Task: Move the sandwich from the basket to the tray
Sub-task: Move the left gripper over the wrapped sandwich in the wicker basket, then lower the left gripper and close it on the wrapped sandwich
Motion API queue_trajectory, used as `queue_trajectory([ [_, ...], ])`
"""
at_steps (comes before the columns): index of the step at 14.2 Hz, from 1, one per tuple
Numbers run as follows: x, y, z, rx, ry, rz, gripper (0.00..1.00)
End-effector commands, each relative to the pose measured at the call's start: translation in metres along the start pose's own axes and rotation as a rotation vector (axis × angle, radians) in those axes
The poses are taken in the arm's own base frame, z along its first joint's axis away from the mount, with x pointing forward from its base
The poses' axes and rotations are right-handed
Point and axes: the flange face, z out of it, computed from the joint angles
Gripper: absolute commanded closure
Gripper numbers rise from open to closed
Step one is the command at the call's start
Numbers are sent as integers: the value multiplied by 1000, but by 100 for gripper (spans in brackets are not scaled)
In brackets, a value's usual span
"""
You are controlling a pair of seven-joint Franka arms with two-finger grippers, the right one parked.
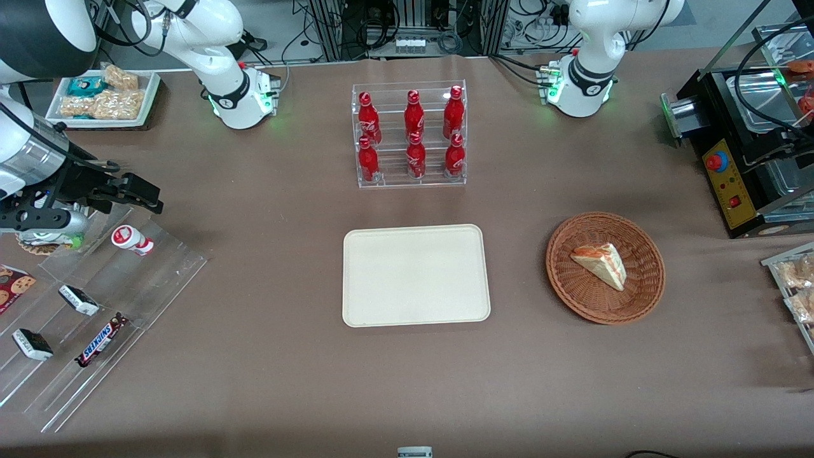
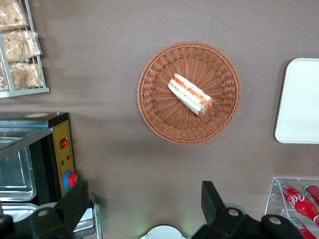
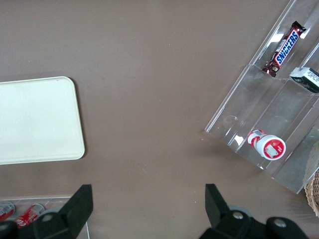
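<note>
The sandwich point(image 1: 601, 264) is a wrapped white-bread wedge with red-orange and green filling, lying in the round brown wicker basket point(image 1: 566, 280). The cream tray point(image 1: 416, 275) lies flat beside the basket, toward the parked arm's end, with nothing on it. In the left wrist view my gripper point(image 2: 144, 201) hangs high above the table, open wide and empty. The sandwich point(image 2: 190, 94) and basket point(image 2: 154, 114) lie well below it, and an edge of the tray point(image 2: 301, 99) shows. The gripper's fingers show at the right edge of the front view.
A clear rack of red cola bottles point(image 1: 410, 137) stands farther from the front camera than the tray. A black warmer box point(image 1: 744, 159) and a wire rack of bagged snacks point(image 1: 795, 286) stand at the working arm's end. A clear snack rack point(image 1: 95, 305) sits at the parked arm's end.
</note>
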Motion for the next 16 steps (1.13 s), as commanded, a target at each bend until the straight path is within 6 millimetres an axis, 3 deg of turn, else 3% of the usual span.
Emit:
queue_trajectory([
  [1, -8, 4, 6, 11, -24, 19, 0],
  [3, 8, 4, 24, 33, -29, 17, 0],
  [4, 14, 5, 46, 54, -48, 7, 0],
  [7, 28, 33, 154, 58, 5, -137, 0],
  [9, 27, 57, 207, 48, 53, -298, 0],
  [12, 16, 89, 263, -2, 117, -664, 0],
  [14, 18, 92, 293, -44, 151, -854, 0],
  [16, 24, 96, 320, -35, 134, -890, 0],
])
